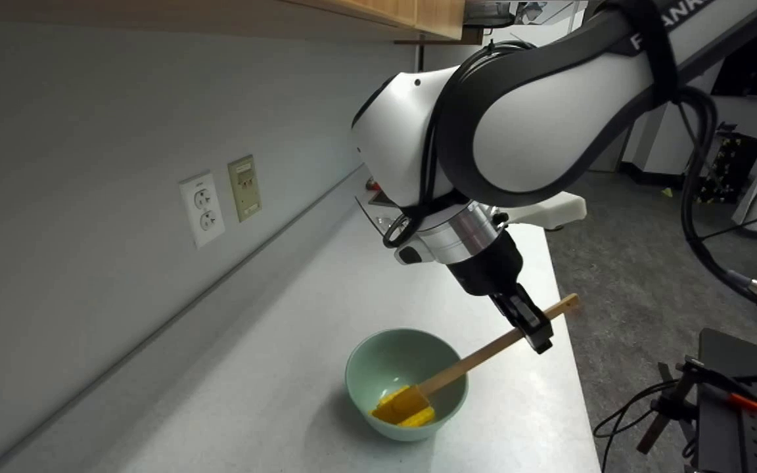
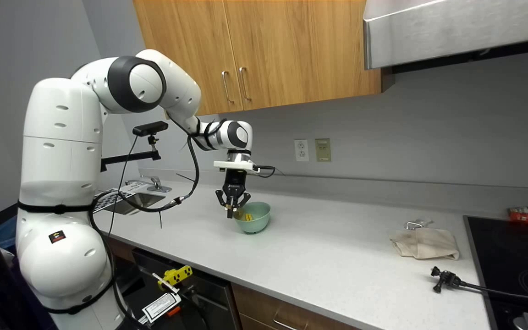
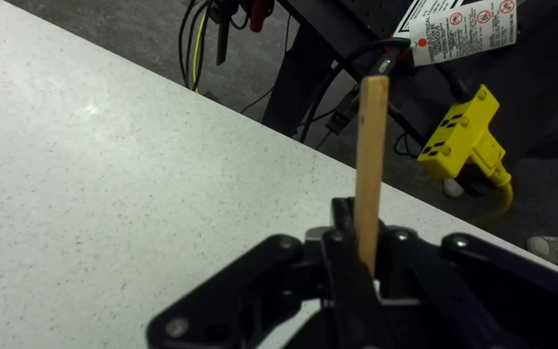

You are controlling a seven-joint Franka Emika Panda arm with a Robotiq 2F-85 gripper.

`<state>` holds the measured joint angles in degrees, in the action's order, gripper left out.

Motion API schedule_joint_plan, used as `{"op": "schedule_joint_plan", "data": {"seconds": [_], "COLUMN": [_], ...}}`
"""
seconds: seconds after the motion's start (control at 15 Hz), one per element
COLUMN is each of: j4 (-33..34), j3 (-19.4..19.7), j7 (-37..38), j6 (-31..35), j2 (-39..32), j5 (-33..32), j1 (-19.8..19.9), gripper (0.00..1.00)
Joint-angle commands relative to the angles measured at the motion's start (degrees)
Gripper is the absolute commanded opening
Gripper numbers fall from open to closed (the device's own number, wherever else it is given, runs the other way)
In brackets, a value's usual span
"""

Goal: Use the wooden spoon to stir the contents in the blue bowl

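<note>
Long light-wood spoon (image 1: 483,353) held aslant, its flat yellow-orange blade (image 1: 401,404) down in a round, smooth-sided pale teal bowl (image 1: 385,355)

There is one spoon, one bowl and one white arm (image 2: 62,156) with dark joints. The black fingers (image 1: 529,320) are closed to the thickness of the spoon's wooden handle (image 1: 470,361), gripping it towards its upper end. The bowl stands upright on the speckled white worktop (image 2: 328,243), between the grey wall (image 1: 89,164) and the worktop's edge.

In an exterior view the blade is down at the small bright yellow lumps (image 1: 423,418) in the bottom of the bowl; they show on either side of it and run together too much to count. The handle slants out over the side of the bowl; whether it leans there cannot be told.

In an exterior view with two wood-grain cabinet doors (image 2: 300,50), the fingers hide most of the spoon; one folded beige cloth (image 2: 424,244), one black cooktop (image 2: 516,256) and one steel sink (image 2: 147,200) appear there. Both exterior views show, on the wall, one white outlet (image 1: 202,209) with two sockets and one beige plate (image 1: 245,188).

The wrist view gives the handle's free end close up, reaching across the worktop's edge as seen there, with one yellow block of power sockets (image 3: 460,138) and two white printed labels (image 3: 472,36) beyond. The block (image 2: 177,275) shows in an exterior view too.
</note>
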<state>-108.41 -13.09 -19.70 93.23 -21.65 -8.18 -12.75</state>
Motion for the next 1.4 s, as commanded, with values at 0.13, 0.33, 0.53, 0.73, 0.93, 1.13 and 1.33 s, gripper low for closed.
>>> {"op": "schedule_joint_plan", "data": {"seconds": [0.13, 0.33, 0.53, 0.73, 0.93, 1.13, 1.33], "j4": [-0.1, -0.5, -0.7, -0.7, 0.1, 0.5, 0.3], "j3": [1.7, 2.2, 2.1, 0.9, -0.4, -0.7, 0.1], "j7": [5.2, 6.6, 6.7, 4.2, 2.1, 1.6, 3.9], "j6": [1.9, 1.4, 0.6, 0.3, 0.9, 1.2, 2.3], "j2": [-0.2, -0.9, -1.6, -2.5, -2.9, -2.6, -1.6], "j5": [-5.3, -5.7, -5.5, -2.9, 0.4, 2.2, 0.1], "j1": [-0.4, -0.1, 0.0, 0.3, 0.7, 0.7, 0.1], "gripper": [0.02, 0.02, 0.02, 0.02, 0.02, 0.02, 0.02]}}
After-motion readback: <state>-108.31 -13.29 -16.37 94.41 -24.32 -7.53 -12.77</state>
